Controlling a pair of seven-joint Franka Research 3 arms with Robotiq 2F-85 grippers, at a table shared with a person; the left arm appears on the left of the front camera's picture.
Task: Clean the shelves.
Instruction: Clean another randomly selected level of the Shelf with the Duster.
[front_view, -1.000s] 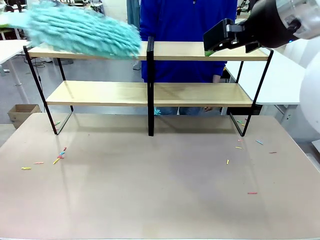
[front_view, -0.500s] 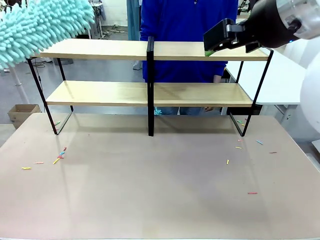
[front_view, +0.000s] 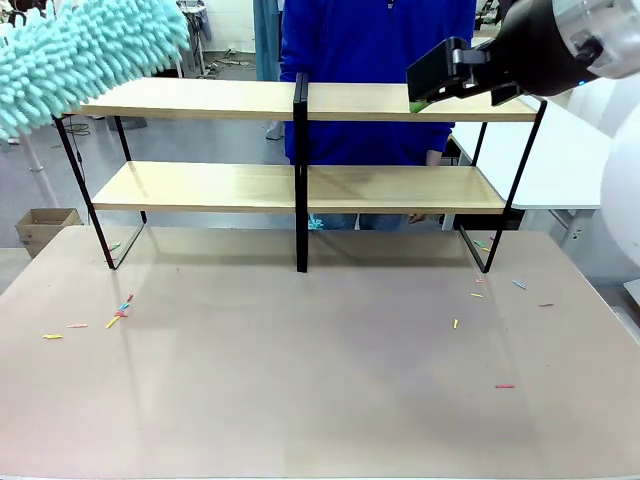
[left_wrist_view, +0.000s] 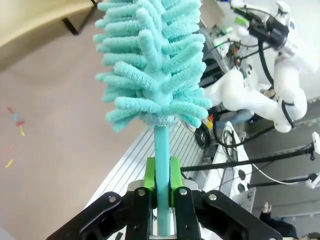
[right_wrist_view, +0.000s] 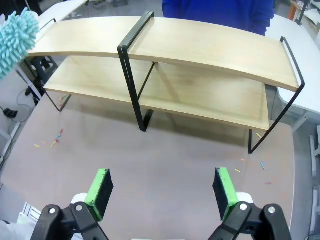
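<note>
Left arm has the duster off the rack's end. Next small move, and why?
Probably lower the fluffy teal duster to the lower light-wood board of the two-tier black-framed shelves and sweep along it. The left gripper grips its handle firmly, and the head hangs past the top board's left end.

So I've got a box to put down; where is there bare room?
Both boards of the shelves are bare. The beige tabletop is open in front of the central post; small colored bits dot its left and right sides. The duster crowds the top board's left end.

Beige-brown tabletop (front_view: 320, 400) under the shelves (front_view: 300, 185), small coloured scraps (front_view: 115, 318) scattered near both ends.
</note>
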